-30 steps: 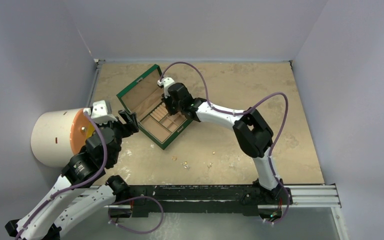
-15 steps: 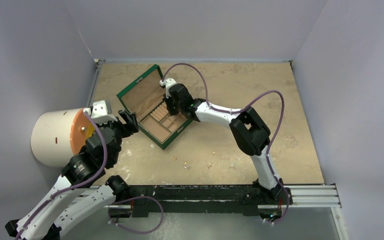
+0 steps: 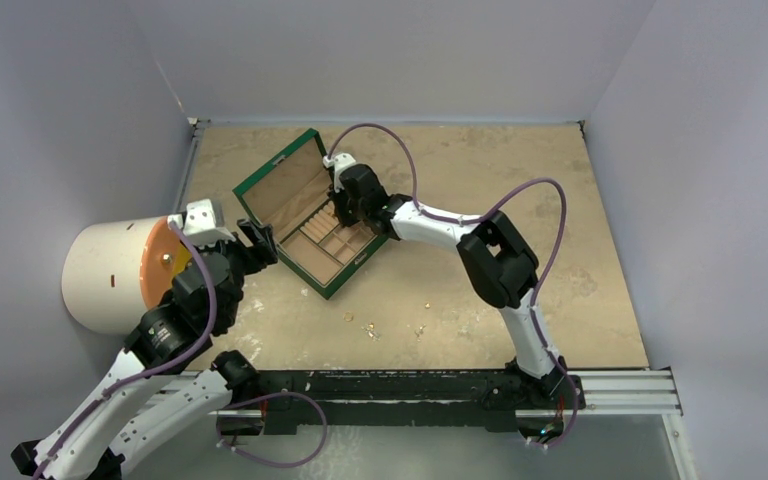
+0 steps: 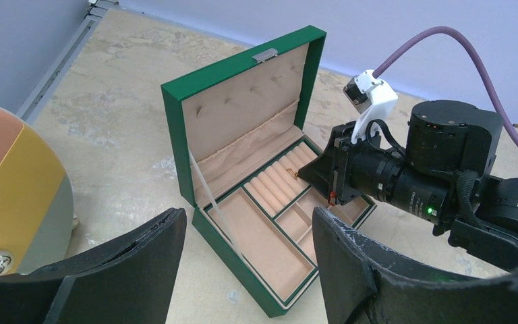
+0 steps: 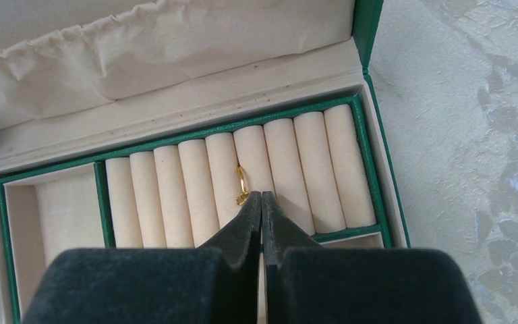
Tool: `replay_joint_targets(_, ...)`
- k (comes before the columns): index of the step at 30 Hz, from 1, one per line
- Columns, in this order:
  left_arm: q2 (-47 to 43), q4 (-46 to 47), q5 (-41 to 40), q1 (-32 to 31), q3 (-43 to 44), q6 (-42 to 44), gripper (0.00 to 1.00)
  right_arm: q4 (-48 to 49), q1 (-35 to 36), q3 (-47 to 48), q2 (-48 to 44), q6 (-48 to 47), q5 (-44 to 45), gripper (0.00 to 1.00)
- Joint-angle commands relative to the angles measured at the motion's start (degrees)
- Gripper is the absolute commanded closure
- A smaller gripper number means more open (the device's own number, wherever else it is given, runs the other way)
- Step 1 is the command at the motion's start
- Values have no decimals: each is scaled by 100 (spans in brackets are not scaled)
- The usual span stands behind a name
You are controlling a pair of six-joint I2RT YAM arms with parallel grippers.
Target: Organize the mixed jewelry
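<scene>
A green jewelry box (image 4: 173, 135) with a smooth, matt shell and a small bright metal clasp (image 4: 265, 55) on its lid shows a soft tan cloth lining (image 5: 141, 54), gathered into wrinkles inside the lid. A glossy gold-toned ring (image 5: 241, 185) gleams among the box's padded, velvety rolls (image 5: 195, 189). Over the box, the right gripper (image 5: 262, 200) is matt black. The table (image 3: 460, 160) around the box looks like mottled, matt beige stone
</scene>
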Motion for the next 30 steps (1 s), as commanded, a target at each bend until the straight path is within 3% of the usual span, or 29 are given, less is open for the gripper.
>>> replay_joint_targets(1, 40, 219, 69, 52, -2, 11, 32, 225, -25, 264, 19, 101, -122, 100)
replay_joint_targets(30, 51, 220, 120, 100, -9, 2, 32, 305, -25, 331, 222, 255, -300, 100)
